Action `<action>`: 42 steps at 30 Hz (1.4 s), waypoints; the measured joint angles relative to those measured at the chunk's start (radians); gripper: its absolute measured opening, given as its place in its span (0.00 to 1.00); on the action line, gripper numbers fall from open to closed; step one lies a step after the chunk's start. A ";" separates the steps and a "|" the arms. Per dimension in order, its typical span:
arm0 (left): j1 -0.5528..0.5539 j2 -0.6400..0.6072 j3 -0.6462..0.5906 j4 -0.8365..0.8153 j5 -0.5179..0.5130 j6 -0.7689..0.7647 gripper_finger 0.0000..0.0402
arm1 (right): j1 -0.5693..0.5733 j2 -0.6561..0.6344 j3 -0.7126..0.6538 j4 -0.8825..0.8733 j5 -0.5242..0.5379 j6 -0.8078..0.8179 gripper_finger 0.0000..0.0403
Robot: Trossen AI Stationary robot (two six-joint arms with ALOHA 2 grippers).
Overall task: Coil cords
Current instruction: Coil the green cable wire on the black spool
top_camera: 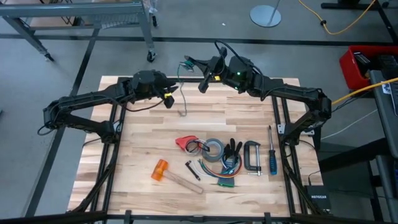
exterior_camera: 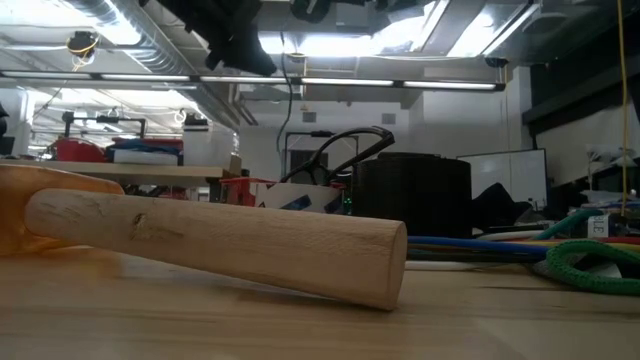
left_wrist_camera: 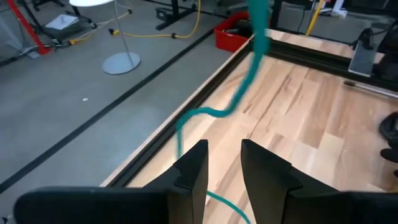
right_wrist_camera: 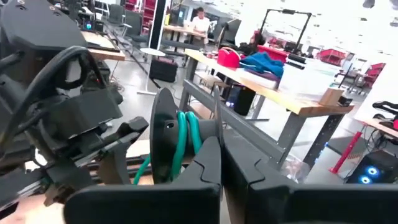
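- My left gripper [top_camera: 169,98] hangs over the far part of the worktop [top_camera: 137,155], a little left of the middle. Its two fingers [left_wrist_camera: 193,168] stand apart with nothing between them.
- The cord [top_camera: 182,93] is thin and looks teal-green from my wrists. It hangs down from my right gripper to the worktop just beside my left gripper, and its low end lies on the wood there.
- From my left wrist I see the cord [left_wrist_camera: 249,68] come down in a wavy line, then run along the wood under my open fingers.
- My right gripper [top_camera: 205,79] is up near the far edge of the worktop, right of my left one. Its fingers [right_wrist_camera: 208,165] are together, pinched on a black spool [right_wrist_camera: 163,140] with a few turns of the cord [right_wrist_camera: 186,134] wound on it.
- Nearer the front of the worktop lie other things, well apart from both grippers: an orange-headed hammer [top_camera: 168,174], a red thing [top_camera: 185,142], a roll of grey tape [top_camera: 214,149], a metal clamp [top_camera: 252,155] and a blue-handled screwdriver [top_camera: 272,155].
- In the low view the hammer handle [exterior_camera: 230,245] lies right up close.
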 joint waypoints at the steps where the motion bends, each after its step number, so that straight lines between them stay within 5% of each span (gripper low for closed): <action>1: 0.000 0.000 0.000 0.002 0.000 0.000 0.22 | 0.000 0.000 0.000 0.000 0.000 0.000 0.00; 24: -0.036 0.091 0.000 0.048 0.055 0.160 0.21 | 0.000 0.001 0.000 0.041 -0.031 0.001 0.00; 42: 0.010 0.098 0.002 0.051 -0.027 0.053 0.21 | 0.000 0.002 0.000 0.025 -0.020 -0.002 0.00</action>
